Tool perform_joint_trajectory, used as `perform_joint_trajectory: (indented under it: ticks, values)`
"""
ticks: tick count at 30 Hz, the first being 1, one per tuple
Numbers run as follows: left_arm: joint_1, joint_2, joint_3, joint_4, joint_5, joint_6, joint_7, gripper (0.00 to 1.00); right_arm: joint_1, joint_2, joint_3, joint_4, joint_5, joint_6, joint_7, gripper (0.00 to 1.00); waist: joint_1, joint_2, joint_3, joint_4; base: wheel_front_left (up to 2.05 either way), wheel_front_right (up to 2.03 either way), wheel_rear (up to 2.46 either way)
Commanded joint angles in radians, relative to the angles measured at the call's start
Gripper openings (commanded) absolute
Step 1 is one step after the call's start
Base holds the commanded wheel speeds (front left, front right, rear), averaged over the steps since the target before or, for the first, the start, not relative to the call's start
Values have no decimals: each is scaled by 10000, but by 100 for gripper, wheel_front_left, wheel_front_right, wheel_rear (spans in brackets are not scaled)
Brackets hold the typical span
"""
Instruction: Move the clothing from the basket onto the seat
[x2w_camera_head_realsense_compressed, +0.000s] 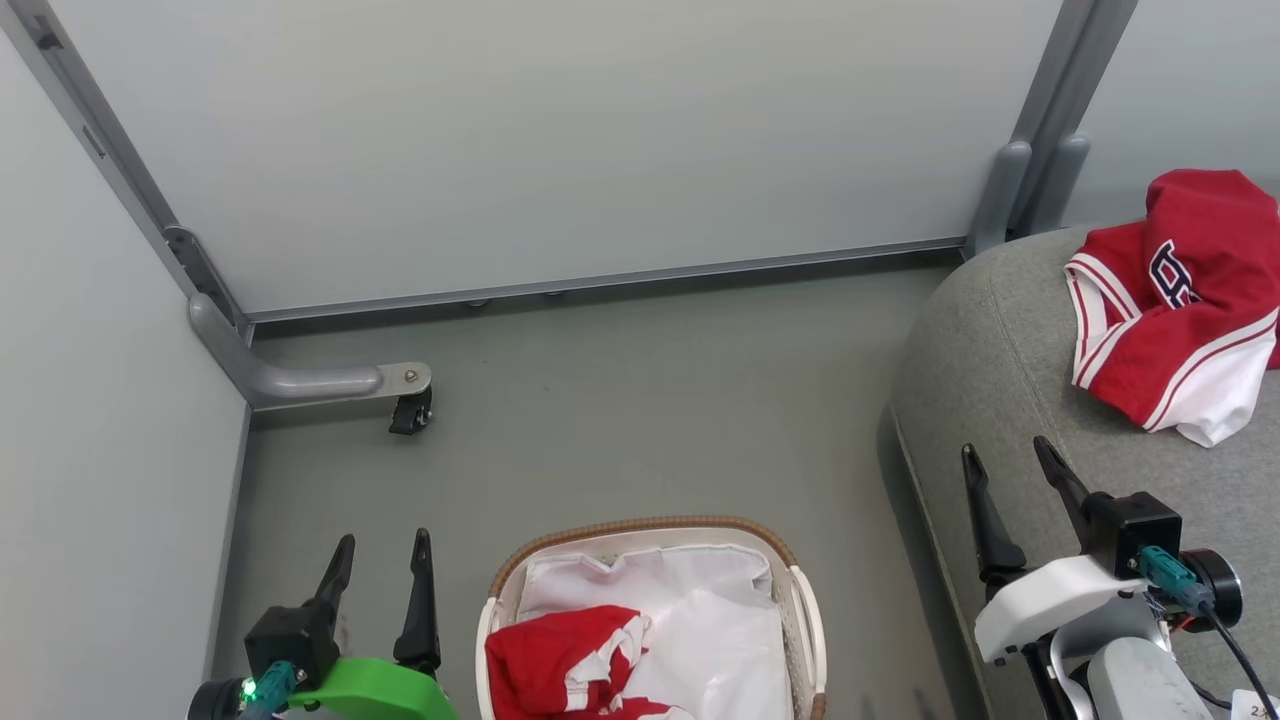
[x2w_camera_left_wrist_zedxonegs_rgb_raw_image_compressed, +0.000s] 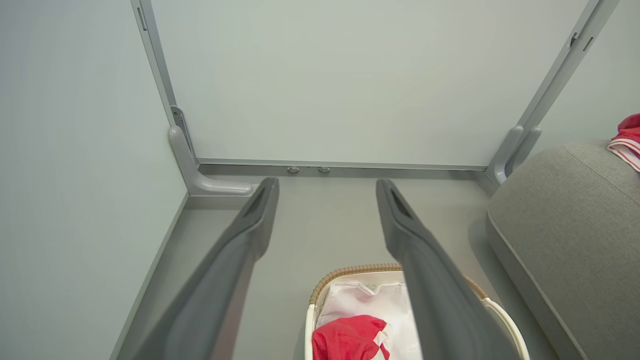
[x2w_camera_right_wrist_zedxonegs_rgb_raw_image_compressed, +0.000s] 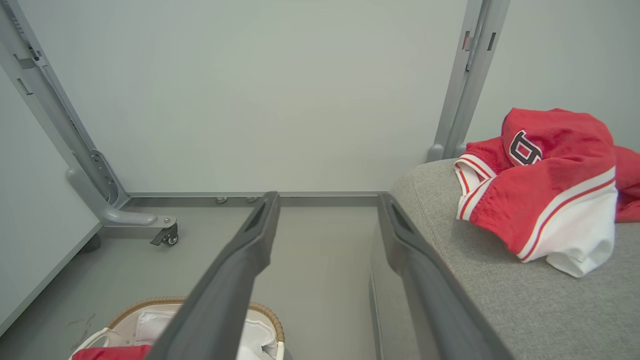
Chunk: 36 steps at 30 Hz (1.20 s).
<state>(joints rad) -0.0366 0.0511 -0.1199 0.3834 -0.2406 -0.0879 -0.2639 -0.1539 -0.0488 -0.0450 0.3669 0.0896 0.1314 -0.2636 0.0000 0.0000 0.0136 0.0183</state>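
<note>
Logo garment (x2w_camera_head_realsense_compressed: 1170, 330) on seat (x2w_camera_head_realsense_compressed: 990, 380); second garment (x2w_camera_head_realsense_compressed: 560, 655) in basket (x2w_camera_head_realsense_compressed: 640, 525). Left hand (x2w_camera_head_realsense_compressed: 384, 540), right hand (x2w_camera_head_realsense_compressed: 1004, 448) both spread wide, empty.

In the head view the small oval white basket with a brown woven rim (x2w_camera_head_realsense_compressed: 645, 522) runs off the bottom edge at 6 o'clock. The lower part of the crumpled red-and-white garment (x2w_camera_head_realsense_compressed: 555, 650) inside it is cut off there too. The large grey fabric sofa seat (x2w_camera_head_realsense_compressed: 1000, 380) is cut at 3 o'clock. In the left wrist view a dark finger (x2w_camera_left_wrist_zedxonegs_rgb_raw_image_compressed: 435, 290) of the left gripper (x2w_camera_left_wrist_zedxonegs_rgb_raw_image_compressed: 326, 184) covers the basket's 3 o'clock side.
</note>
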Motion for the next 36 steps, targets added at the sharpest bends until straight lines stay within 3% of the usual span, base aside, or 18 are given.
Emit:
perform_joint_trajectory:
  ticks: [1, 26, 36]
  values:
    - [114, 1, 57, 7, 61, -44, -9, 100, 138, -39, 45, -59, 111, -14, -16, 100, 0, 0, -11, -12, 0, 0, 0]
    - [-218, -2, -211, 181, 73, -74, -9, 100, 102, -35, 138, 79, 233, -14, -16, 100, 0, 0, 76, -30, 0, 0, 0]
    - [-1376, 5, -787, 786, 593, -231, -9, 100, -422, -35, 141, -145, 182, -14, -16, 100, 0, 0, 872, 19, 0, 0, 0]
